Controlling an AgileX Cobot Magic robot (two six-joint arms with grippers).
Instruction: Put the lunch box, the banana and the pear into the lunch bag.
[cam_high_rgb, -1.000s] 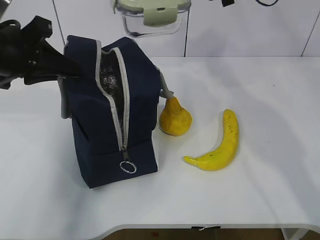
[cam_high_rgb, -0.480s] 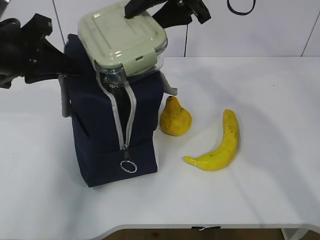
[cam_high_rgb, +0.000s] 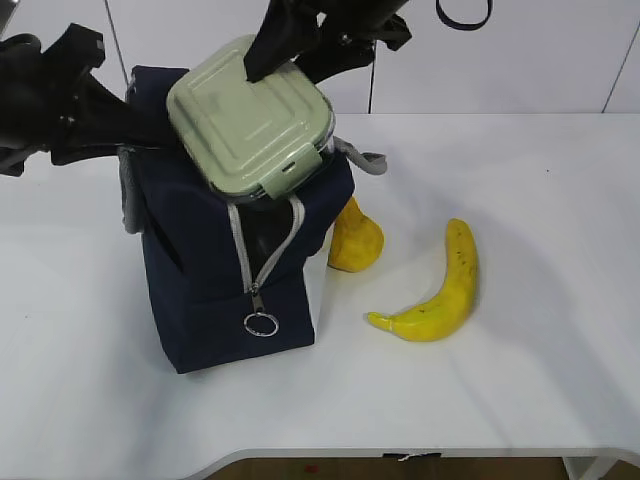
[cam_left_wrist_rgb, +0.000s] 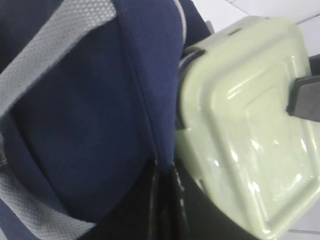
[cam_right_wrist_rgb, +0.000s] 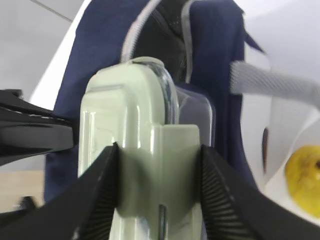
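Sage-lidded lunch box (cam_high_rgb: 250, 120) in right gripper (cam_right_wrist_rgb: 157, 192) clamp, left's (cam_high_rgb: 125, 130) fingers apparently pinching lunch bag (cam_high_rgb: 200, 270) edge

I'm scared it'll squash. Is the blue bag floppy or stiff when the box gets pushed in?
Probably floppy: the lunch bag is fabric and bulges around the lunch box. It likely needs steadying; the left gripper pinches its edge.

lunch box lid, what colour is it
Pale sage green; the lunch box lid shows best in the exterior view.
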